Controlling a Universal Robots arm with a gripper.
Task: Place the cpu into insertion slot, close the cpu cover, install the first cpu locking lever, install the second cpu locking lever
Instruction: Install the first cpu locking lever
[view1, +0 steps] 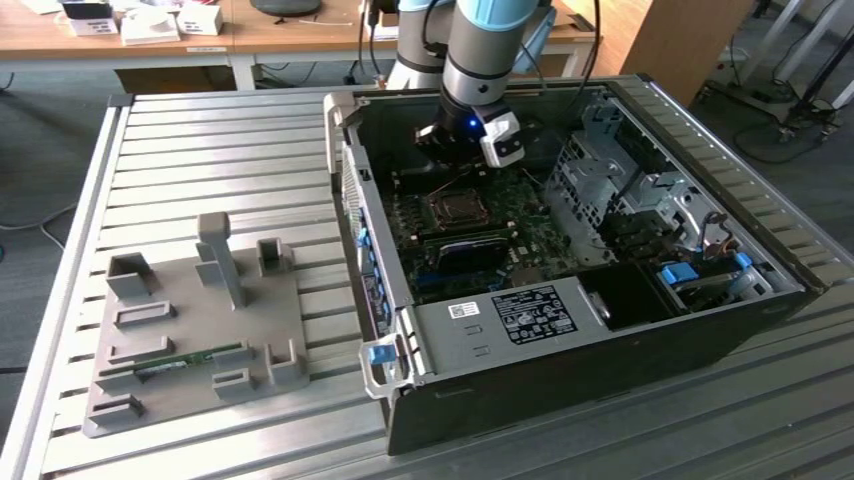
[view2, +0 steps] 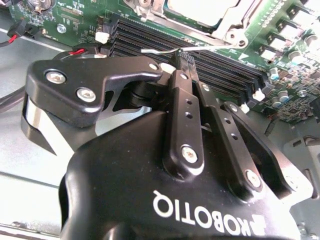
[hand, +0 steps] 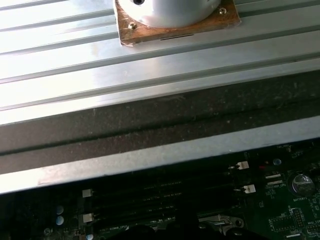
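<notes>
Arm is inside the open case, wrist above the socket in the exterior view.

Cpu: seated in the socket, pale face showing at the frame edge in the second wrist view. Cover: appears to lie flat around it, so placing and closing look done.

Gripper: fingers together, tips meeting at a thin wire lever that runs along the socket's edge, just beside the black memory slots. Tips are at or touching the wire. Cannot tell whether they pinch it or only press against it.

Step in hand, by my reading: a locking lever install. Which of the two levers, cannot tell.

What the move calls for (judgement): the wire is thin and springy, so contact must stay square on it while it is pressed down and tucked sideways under its catch. If the tips slip off, they risk landing on the slots or the green board.
</notes>
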